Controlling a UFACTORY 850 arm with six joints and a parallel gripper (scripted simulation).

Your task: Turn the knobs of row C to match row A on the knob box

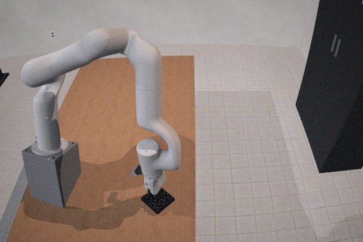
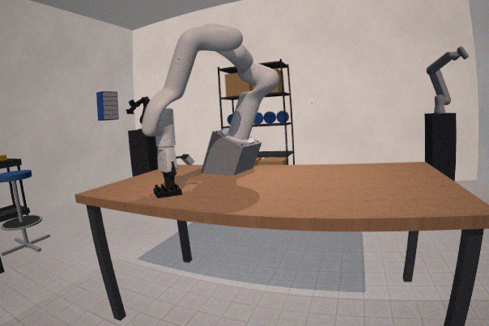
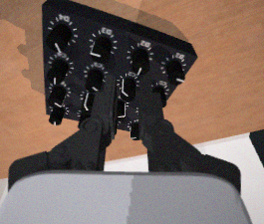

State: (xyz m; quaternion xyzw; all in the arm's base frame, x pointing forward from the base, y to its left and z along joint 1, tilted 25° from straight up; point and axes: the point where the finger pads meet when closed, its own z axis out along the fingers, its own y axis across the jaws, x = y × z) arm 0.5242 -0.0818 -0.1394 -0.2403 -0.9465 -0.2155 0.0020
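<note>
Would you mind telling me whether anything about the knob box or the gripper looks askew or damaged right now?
Nothing stands out. The knob box sits flat on the table, turned diagonally to the table's edges, near its corner. The gripper straddles one knob, fingers a little apart on either side. No damage shows.

arm links: smooth white rounded tube segments (image 1: pixel 148 89), thick, with faint seam lines between sections
wrist end cap: flat white disc (image 1: pixel 147 149) with small dark screw dots
base mount: grey angular block pedestal (image 1: pixel 33 176), dark bolts at its top corners, a pale ring flange under the arm
gripper body: light grey rounded housing (image 3: pixel 122 198)
gripper fingers: matte black, long, tapering bars (image 3: pixel 153 111)
side module: small grey box (image 2: pixel 187 158) on the wrist
</note>
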